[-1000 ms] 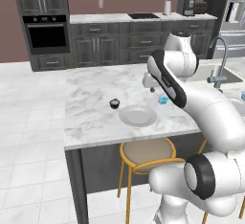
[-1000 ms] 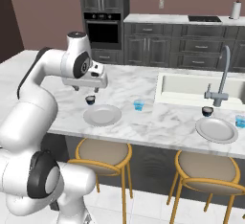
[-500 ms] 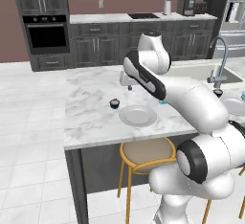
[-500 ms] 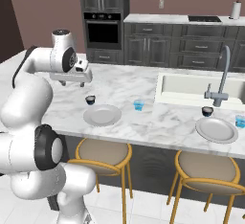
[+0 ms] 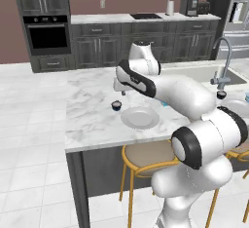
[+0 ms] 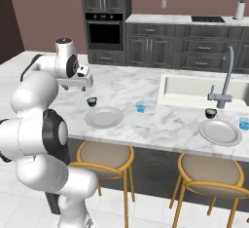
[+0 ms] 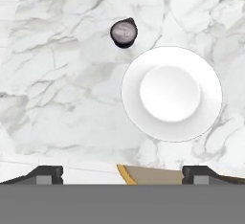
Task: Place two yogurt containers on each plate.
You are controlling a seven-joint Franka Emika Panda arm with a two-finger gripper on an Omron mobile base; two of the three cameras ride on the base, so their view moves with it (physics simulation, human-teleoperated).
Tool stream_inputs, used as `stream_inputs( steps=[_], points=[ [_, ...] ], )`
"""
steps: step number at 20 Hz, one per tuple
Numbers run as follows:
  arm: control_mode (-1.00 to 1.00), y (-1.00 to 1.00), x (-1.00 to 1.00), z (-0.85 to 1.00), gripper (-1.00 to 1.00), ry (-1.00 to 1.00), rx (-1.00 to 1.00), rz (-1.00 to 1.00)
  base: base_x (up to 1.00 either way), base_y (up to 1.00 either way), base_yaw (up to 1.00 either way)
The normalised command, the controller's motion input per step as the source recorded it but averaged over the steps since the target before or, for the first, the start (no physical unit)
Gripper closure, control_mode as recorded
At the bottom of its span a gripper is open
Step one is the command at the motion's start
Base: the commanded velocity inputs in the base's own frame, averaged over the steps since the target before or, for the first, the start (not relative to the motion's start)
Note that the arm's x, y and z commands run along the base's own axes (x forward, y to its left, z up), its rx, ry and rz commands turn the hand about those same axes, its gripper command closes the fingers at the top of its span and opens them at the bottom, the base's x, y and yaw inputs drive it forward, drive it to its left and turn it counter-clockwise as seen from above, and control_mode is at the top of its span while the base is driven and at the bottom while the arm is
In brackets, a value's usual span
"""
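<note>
One dark yogurt container (image 5: pixel 116 105) (image 6: pixel 92 101) (image 7: pixel 124 32) stands on the marble just beside the near plate (image 5: pixel 140 118) (image 6: pixel 104 117) (image 7: pixel 171 93), which is bare. A light blue yogurt container (image 6: pixel 141 107) (image 5: pixel 164 104) sits further along the counter. By the sink lies the second plate (image 6: pixel 220 131) (image 5: pixel 238 107), with a dark cup (image 6: pixel 210 113) (image 5: pixel 221 94) and a light blue cup (image 6: pixel 244 123) (image 5: pixel 247 98) next to it. My gripper (image 5: pixel 119 89) (image 6: pixel 79 85) (image 7: pixel 122 175) hangs open above the counter, a little up from the near dark cup, holding nothing.
A sink with a tall faucet (image 6: pixel 225 78) is set into the counter past the near plate. Tan stool seats (image 6: pixel 106 154) (image 6: pixel 211 171) stand below the counter's front edge (image 6: pixel 146 146). Dark cabinets and an oven (image 6: pixel 103 32) line the far wall.
The arm has swung along the counter away from the sink, from over the light blue cup's side to above the near dark cup. The cups and plates have not moved.
</note>
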Motion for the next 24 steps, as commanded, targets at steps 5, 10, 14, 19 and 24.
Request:
stream_inputs(
  steps=[5, 10, 14, 19, 24],
  points=[
    [-1.00, -0.09, 0.67, -0.36, -1.00, 0.00, 0.04, 0.00, 0.00, 0.00, 0.00],
    [-1.00, -0.07, 0.59, -0.42, -1.00, 0.00, 0.02, 0.00, 0.00, 0.00, 0.00],
    [-1.00, 0.00, 0.38, -0.32, -1.00, 0.00, 0.00, 0.00, 0.00, 0.00, 0.00],
    [-1.00, 0.00, 0.48, -0.37, -1.00, 0.02, 0.00, 0.00, 0.00, 0.00, 0.00],
    [-1.00, 0.04, 0.42, -0.46, -1.00, 0.05, -0.01, 0.00, 0.00, 0.00, 0.00]
  ],
)
